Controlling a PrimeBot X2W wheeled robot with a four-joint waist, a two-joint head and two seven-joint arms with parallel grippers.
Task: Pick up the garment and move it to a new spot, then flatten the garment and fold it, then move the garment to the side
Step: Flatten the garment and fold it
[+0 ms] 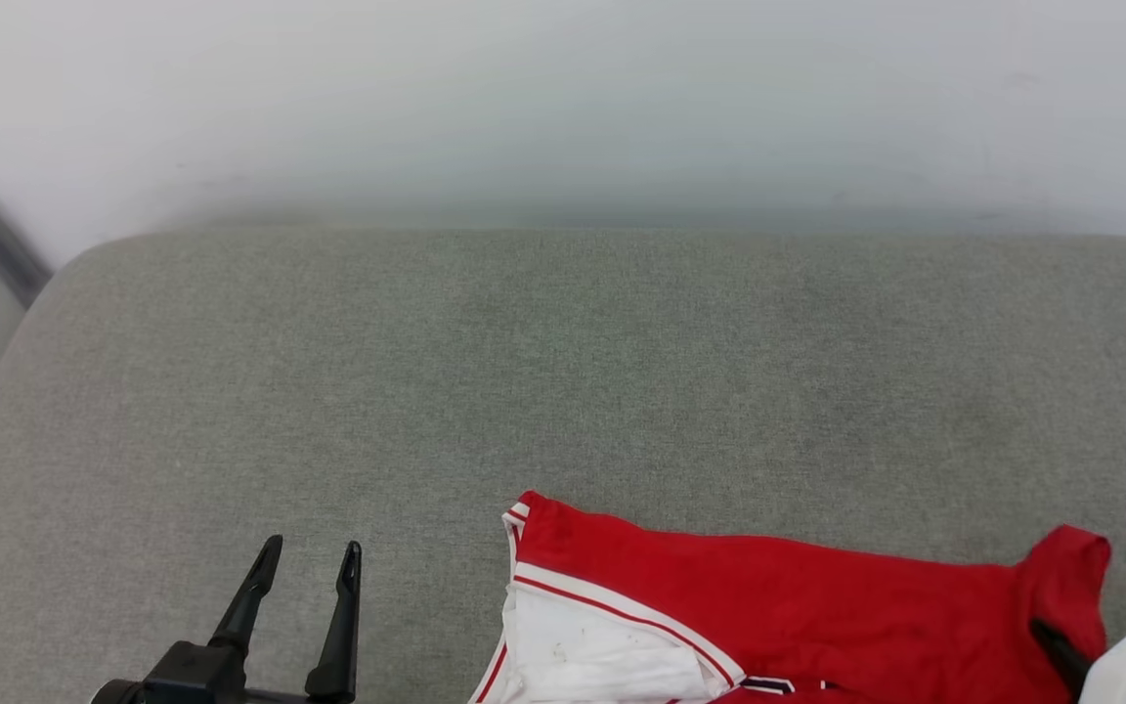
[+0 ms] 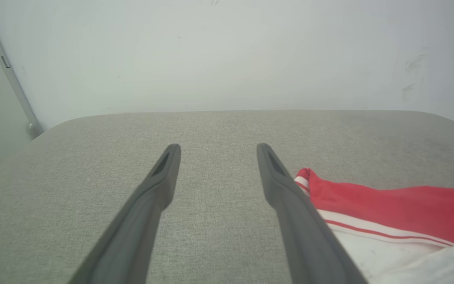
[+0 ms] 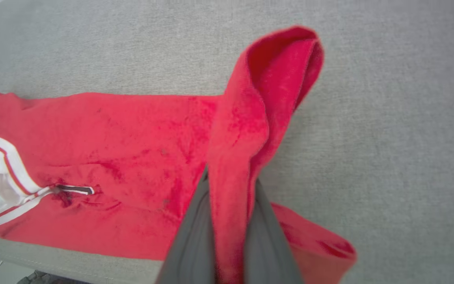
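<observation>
Mostly grey fabric surface [image 1: 563, 372], white wall [image 1: 563, 98] behind, right gripper [image 3: 231, 185] clamping garment [image 3: 132, 150]

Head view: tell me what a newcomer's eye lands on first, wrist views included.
The red shirt with a white sleeve stands out most, lying at the near right of the grey cushion. The right gripper has its jaws shut on a raised red fold at the shirt's right end. The left gripper shows at the lower left, jaws open, beside the shirt.
</observation>
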